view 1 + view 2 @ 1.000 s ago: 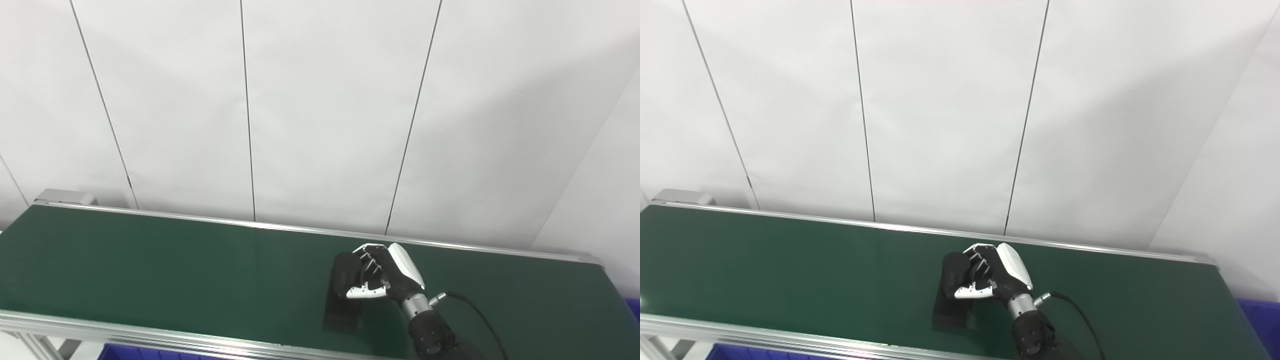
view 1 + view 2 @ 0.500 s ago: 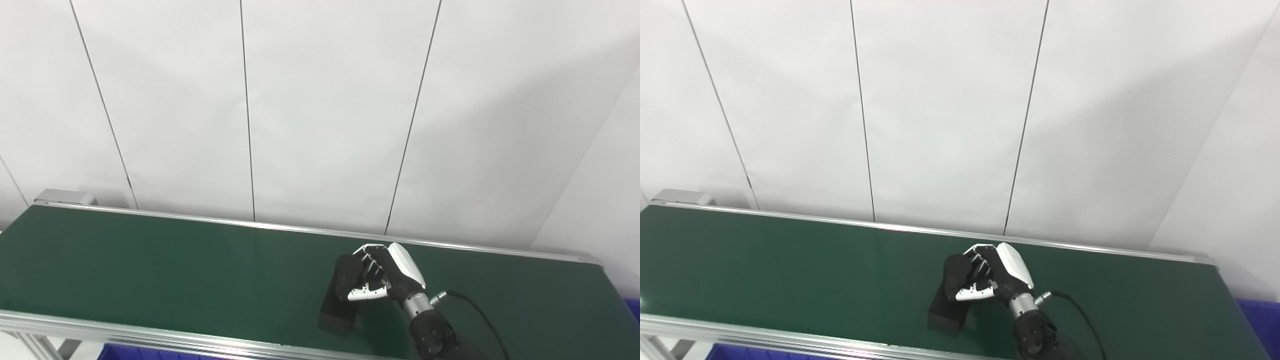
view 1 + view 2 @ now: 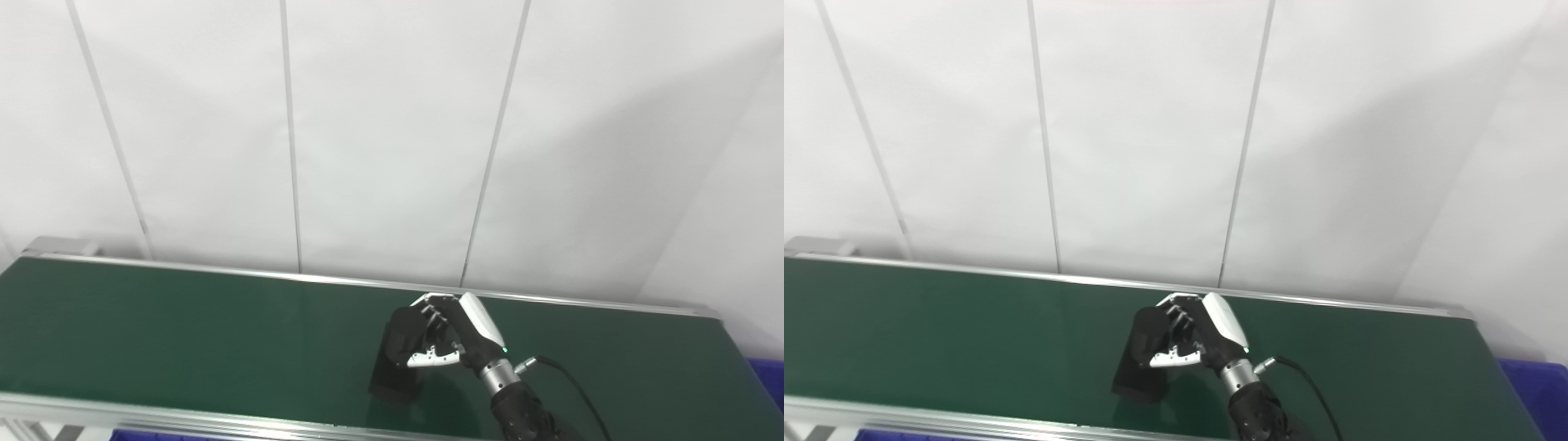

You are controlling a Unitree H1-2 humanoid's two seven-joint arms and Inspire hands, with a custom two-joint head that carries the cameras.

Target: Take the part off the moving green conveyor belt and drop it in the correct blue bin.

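One hand works: the right hand (image 3: 450, 334) stays clenched on the part (image 3: 401, 358), a black block now tilted, its lower end lifted off the belt (image 3: 184, 331) where it lay flat a second ago. Pick looks secured; a blue bin (image 3: 1534, 386) waits right. Left hand is unseen.
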